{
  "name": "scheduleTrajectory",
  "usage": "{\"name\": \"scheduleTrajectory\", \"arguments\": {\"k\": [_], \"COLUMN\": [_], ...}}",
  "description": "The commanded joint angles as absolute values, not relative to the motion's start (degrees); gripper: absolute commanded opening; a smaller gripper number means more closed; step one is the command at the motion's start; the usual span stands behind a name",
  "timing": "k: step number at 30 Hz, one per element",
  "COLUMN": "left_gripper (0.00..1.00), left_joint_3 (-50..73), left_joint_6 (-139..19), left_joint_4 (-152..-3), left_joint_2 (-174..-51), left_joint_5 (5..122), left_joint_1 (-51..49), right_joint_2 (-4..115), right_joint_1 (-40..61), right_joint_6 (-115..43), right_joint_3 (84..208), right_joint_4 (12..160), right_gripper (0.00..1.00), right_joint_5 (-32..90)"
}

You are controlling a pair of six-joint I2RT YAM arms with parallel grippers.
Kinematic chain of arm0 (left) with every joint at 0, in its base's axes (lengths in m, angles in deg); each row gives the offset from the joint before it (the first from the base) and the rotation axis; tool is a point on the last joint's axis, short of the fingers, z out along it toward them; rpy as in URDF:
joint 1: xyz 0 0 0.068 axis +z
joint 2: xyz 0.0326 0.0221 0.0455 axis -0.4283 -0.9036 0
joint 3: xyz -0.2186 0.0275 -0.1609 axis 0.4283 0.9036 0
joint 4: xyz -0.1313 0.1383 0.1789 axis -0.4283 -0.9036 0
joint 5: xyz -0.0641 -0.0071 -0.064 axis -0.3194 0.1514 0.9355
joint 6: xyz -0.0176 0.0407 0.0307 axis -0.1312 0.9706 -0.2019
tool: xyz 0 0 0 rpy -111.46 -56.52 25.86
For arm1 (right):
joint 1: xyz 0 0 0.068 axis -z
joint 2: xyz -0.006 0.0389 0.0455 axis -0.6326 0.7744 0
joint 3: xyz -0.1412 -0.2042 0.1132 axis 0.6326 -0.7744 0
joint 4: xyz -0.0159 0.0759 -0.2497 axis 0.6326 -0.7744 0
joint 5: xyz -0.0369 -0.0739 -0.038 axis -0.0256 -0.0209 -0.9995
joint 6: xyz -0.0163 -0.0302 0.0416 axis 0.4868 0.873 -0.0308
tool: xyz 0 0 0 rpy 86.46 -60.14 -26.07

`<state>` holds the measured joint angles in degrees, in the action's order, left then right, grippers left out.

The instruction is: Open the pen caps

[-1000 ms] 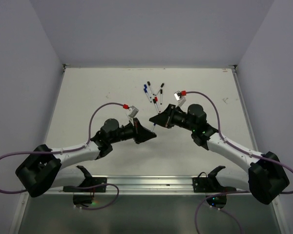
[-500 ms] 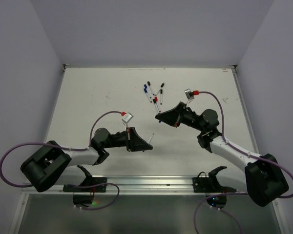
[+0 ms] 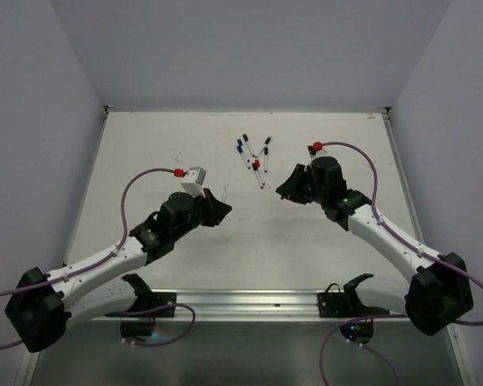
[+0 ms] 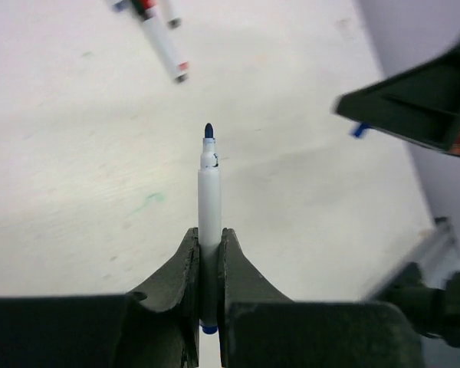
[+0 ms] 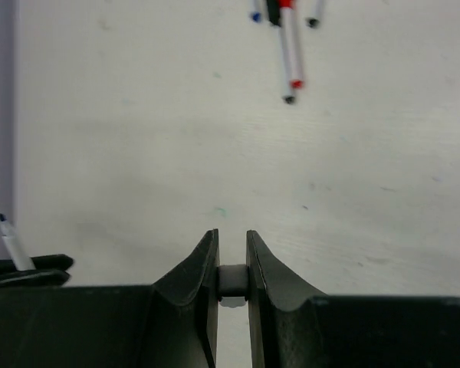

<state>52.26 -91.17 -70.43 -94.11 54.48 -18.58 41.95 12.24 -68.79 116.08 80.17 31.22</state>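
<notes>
My left gripper point(image 4: 208, 231) is shut on a thin white pen barrel point(image 4: 209, 192) whose bare blue tip point(image 4: 208, 132) points away from it; from above, that gripper point(image 3: 220, 205) is left of the table's middle. My right gripper point(image 5: 231, 234) is shut on a small stubby piece point(image 5: 231, 280), deep between its jaws. In the left wrist view a blue pen cap point(image 4: 358, 130) pokes out of that gripper. The right gripper point(image 3: 280, 191) hangs apart from the pen, to its right. Other pens point(image 3: 253, 153) with blue, black and red pen caps lie at the back middle.
The pile of pens point(image 5: 290, 54) lies ahead of the right gripper on the white table point(image 3: 145, 161). Grey walls close in the table at the left, right and back. A metal rail point(image 3: 241, 301) runs along the near edge, by the arm bases.
The two grippers, close together at the table's middle a second ago, have drawn apart. The left one swung left with the uncapped pen; the right one pulled back to the right.
</notes>
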Motion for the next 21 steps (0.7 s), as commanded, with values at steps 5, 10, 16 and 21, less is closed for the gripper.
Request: {"name": "scheduleTrajectory", "arguments": {"k": [5,10,16,21], "left_gripper": [0.0,0.0,0.0,0.0], "left_joint_3": [52.9,52.1,53.8,52.4], "left_joint_6": [-92.0,-89.7,-87.7,-85.8], "left_joint_4": [-89.4,-87.4,-83.7,-82.7], "left_joint_2": [-97.0,-103.5,-106.5,-112.1], "left_joint_5": [30.2,30.9,32.2,32.5], "left_joint_1": [-18.7,-17.7,-15.2,-15.2], "right_joint_2": [47.6,54.0,58.2,60.9], "right_joint_1": [12.3,12.3,12.3,12.3], "right_joint_6": [-62.8,-61.0,-58.4,-57.5], "right_joint_3": [120.8,122.1,125.1,125.2], "right_joint_4": [54.9,53.3,50.5,52.3], "right_gripper": [0.0,0.0,0.0,0.0], "right_joint_5": [10.4,9.6,7.8,8.2]}}
